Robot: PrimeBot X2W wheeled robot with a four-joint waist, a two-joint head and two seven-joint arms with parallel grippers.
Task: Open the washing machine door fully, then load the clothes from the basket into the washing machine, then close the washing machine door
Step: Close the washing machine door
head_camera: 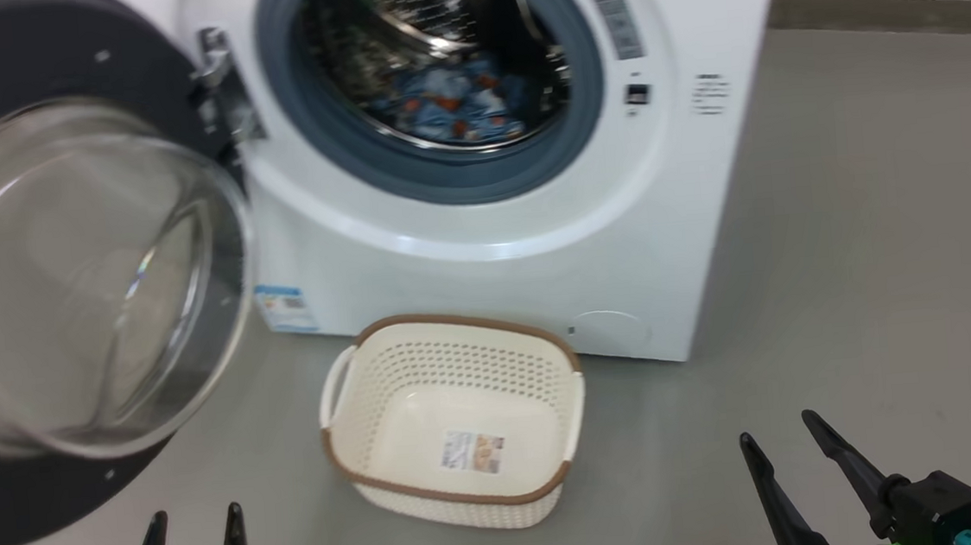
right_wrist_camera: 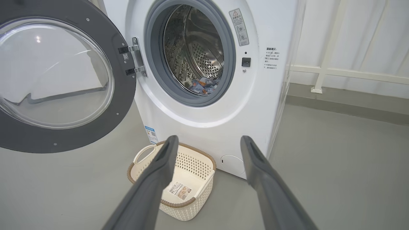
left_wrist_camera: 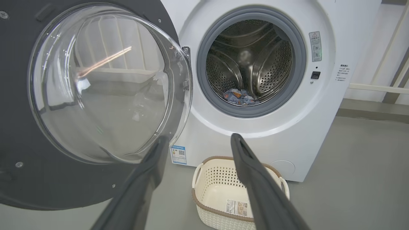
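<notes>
The washing machine (head_camera: 535, 242) (left_wrist_camera: 287, 140) (right_wrist_camera: 255, 105) stands with its door (head_camera: 61, 280) (left_wrist_camera: 96, 86) (right_wrist_camera: 57, 76) swung wide to the left. The blue printed clothes (head_camera: 459, 106) (left_wrist_camera: 239, 96) (right_wrist_camera: 203, 87) lie at the bottom of the steel drum. On the floor in front sits the cream basket (head_camera: 448, 345) (left_wrist_camera: 211, 179) (right_wrist_camera: 191, 159), with just a paper label inside. My left gripper (head_camera: 193, 514) (left_wrist_camera: 198, 138) is open at the lower left, below the door. My right gripper (head_camera: 776, 425) (right_wrist_camera: 207, 138) is open at the lower right, right of the basket. Both hold nothing.
Grey floor (head_camera: 881, 233) spreads to the right of the machine. A white wall with a pale railing (right_wrist_camera: 351, 75) runs behind on the right. The open door's glass bowl bulges out over the floor on the left.
</notes>
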